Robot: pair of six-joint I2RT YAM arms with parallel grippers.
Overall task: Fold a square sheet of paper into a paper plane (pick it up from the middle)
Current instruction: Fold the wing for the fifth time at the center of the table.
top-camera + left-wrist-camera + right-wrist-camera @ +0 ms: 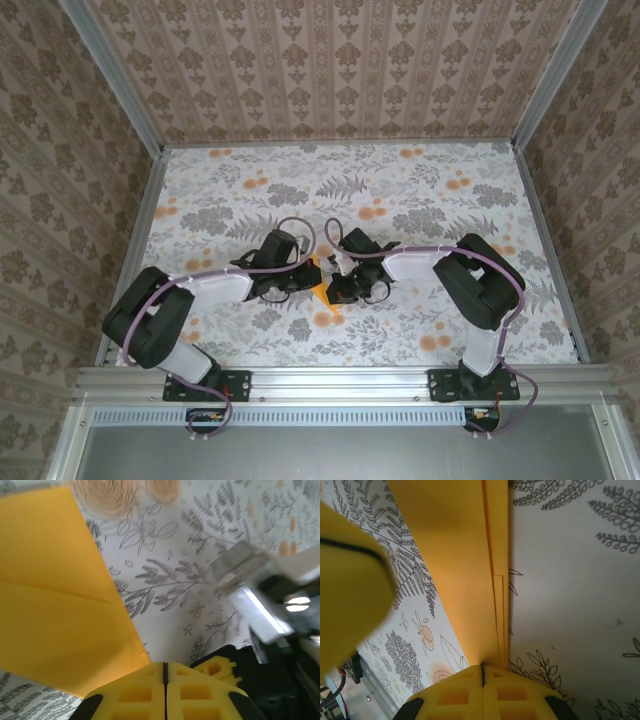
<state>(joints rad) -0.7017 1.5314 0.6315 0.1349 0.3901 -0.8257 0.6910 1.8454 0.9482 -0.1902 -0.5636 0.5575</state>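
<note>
The square sheet of paper [319, 285] is plain bright orange-yellow and partly folded. It lies on the counter [420, 190] about midway left to right, somewhat toward the near edge, in the narrow gap between the left claw [292, 277] and the right claw [345, 283], which hide most of it from above. The left wrist view shows a broad flat panel with a sharp, straight slanting edge and one faint crease across it. Its lower corner ends just beside the closed tips. The right wrist view shows stacked layers along one long straight edge, running up to that claw's closed tips. Whether it is pinched there cannot be told.
</note>
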